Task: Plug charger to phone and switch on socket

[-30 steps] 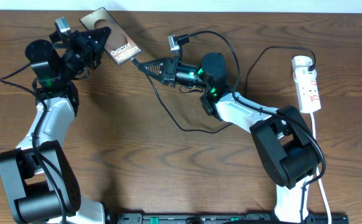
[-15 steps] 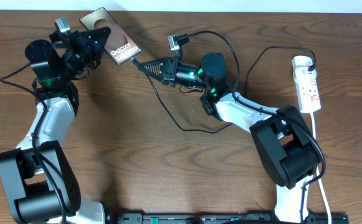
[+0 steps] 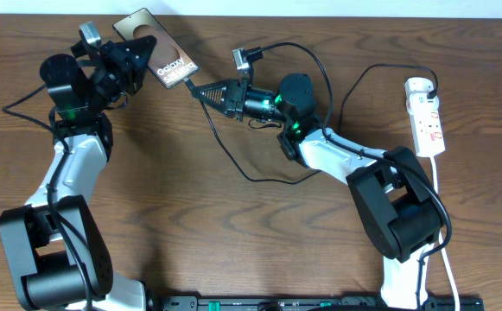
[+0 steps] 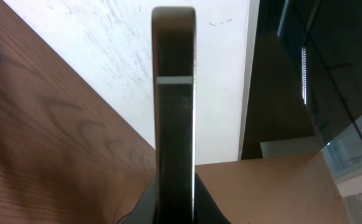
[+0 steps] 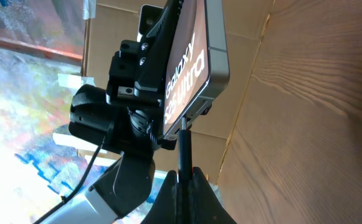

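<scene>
Plainly, "Galaxy S25 Ultra" phone, charger

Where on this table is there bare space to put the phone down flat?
The widest bare patch of the table lies between the left arm and right arm, below the charger loop. It is crowded at the top, where the left tool holds the phone near the right tool, and around the socket.

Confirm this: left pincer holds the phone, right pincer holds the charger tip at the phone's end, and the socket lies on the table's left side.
Wrong on the socket: it lies on the table's right side, as the overhead view shows. The left pincer does hold the phone, and the right pincer the charger tip at its end.
</scene>
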Action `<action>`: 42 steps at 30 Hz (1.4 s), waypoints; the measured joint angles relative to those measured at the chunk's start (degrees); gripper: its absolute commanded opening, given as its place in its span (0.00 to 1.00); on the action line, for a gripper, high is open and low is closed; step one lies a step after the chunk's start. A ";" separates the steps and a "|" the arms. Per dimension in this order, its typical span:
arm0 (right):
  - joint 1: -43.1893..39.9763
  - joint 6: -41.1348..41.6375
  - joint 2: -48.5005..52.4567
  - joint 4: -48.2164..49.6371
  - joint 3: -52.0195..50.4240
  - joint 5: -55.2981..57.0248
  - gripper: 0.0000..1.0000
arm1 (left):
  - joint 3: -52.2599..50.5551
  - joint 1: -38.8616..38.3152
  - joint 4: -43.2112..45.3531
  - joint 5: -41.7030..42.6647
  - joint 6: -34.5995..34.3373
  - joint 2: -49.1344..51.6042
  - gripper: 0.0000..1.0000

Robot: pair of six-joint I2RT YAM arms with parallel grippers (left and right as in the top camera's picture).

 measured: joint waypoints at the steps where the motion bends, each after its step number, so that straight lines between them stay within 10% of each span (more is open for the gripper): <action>1: 0.00 -0.02 0.00 0.00 0.00 -0.02 0.01 | 0.00 0.00 0.00 0.00 0.00 -0.02 0.07; 42: 0.02 -0.33 0.00 -0.39 0.00 0.11 0.01 | 0.00 0.24 -0.90 -0.02 -3.04 -0.02 0.08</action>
